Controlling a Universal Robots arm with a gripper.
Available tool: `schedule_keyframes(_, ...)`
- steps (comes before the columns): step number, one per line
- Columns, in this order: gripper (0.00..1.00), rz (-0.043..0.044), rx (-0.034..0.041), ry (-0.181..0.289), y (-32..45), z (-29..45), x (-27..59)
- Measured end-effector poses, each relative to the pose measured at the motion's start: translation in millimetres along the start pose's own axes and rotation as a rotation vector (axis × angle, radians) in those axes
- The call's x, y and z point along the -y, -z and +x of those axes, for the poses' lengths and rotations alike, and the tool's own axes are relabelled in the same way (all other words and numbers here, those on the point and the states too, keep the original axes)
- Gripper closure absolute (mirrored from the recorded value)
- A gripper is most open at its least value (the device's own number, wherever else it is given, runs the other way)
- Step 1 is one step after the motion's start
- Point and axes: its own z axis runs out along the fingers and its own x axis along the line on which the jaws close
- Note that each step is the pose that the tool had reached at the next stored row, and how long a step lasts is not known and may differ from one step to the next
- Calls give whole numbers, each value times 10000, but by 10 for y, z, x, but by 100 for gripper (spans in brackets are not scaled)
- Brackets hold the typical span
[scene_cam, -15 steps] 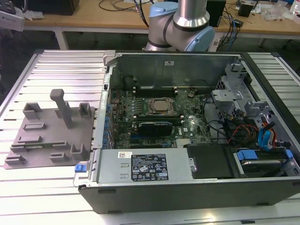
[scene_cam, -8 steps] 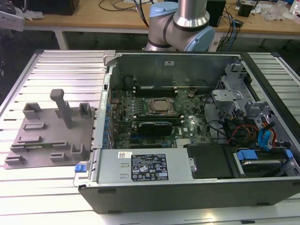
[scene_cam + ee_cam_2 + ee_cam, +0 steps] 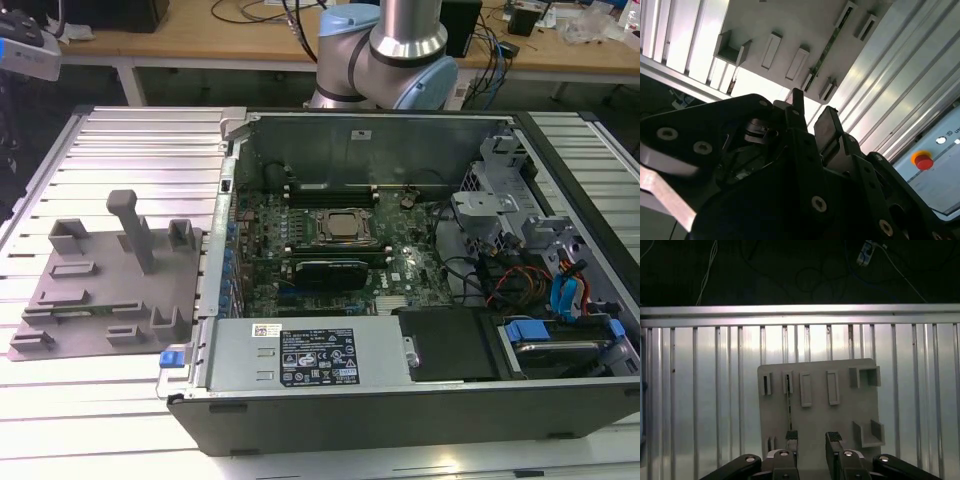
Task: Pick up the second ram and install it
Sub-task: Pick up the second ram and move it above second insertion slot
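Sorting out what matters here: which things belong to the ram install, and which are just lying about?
Job: second ram, hand, grey holder plate, motherboard.
Lying about: red stop button, bench cables, power supply.

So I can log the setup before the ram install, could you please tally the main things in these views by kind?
open computer case: 1
grey fixture plate: 1
second ram, standing on edge in the plate: 1
gripper, open above the plate: 1
red button: 1
Total: 5
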Motion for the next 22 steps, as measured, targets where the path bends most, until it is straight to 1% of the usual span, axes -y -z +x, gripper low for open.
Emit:
schedule_keyframes(2,66,-1,-1,0,-54,1,5)
schedule_keyframes(3,66,-2,-1,0,-107,2,9)
schedule_keyframes(4,66,-1,0,0,-145,3,11)
schedule_keyframes(6,66,0,0,0,-182,4,13)
schedule_keyframes(9,66,0,-1,0,-230,5,16)
schedule_keyframes(20,66,-1,-1,0,-344,8,21)
schedule_keyframes(22,66,0,0,0,-375,9,23)
